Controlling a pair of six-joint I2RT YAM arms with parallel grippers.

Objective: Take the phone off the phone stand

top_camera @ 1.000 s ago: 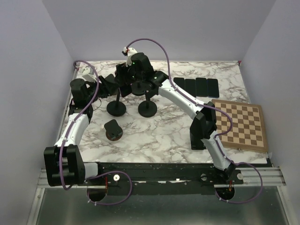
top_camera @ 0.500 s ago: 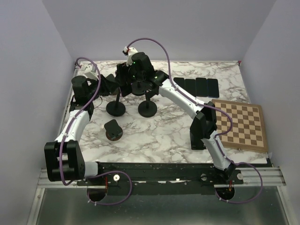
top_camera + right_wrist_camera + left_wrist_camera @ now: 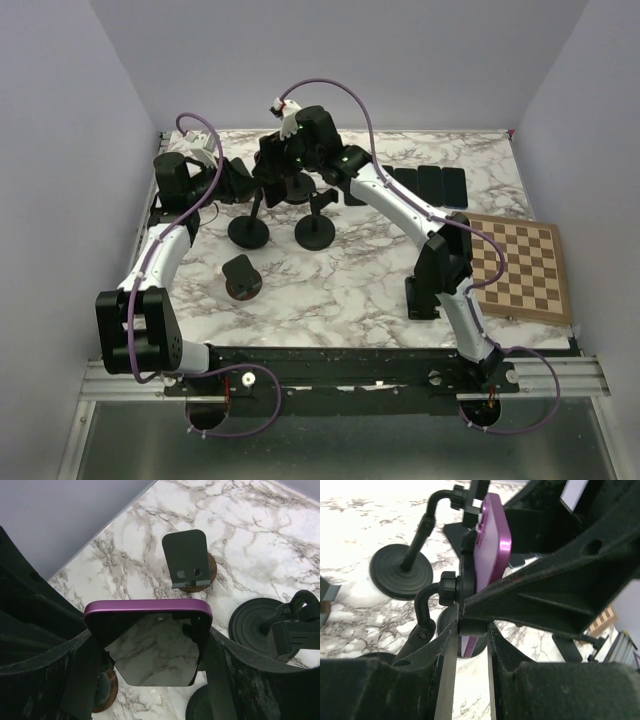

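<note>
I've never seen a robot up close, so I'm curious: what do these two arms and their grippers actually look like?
The left arm and right arm are each built from slim white links joined by chunky black joints. A purple cable loops loosely along each arm. The left gripper and right gripper each have two broad, matte black fingers.

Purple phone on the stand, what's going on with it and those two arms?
The right gripper grips the purple phone by its side edges, while the left gripper pinches the end of the stand's cradle, apparently to steady it. The phone sits against the cradle, not yet lifted clear.
</note>
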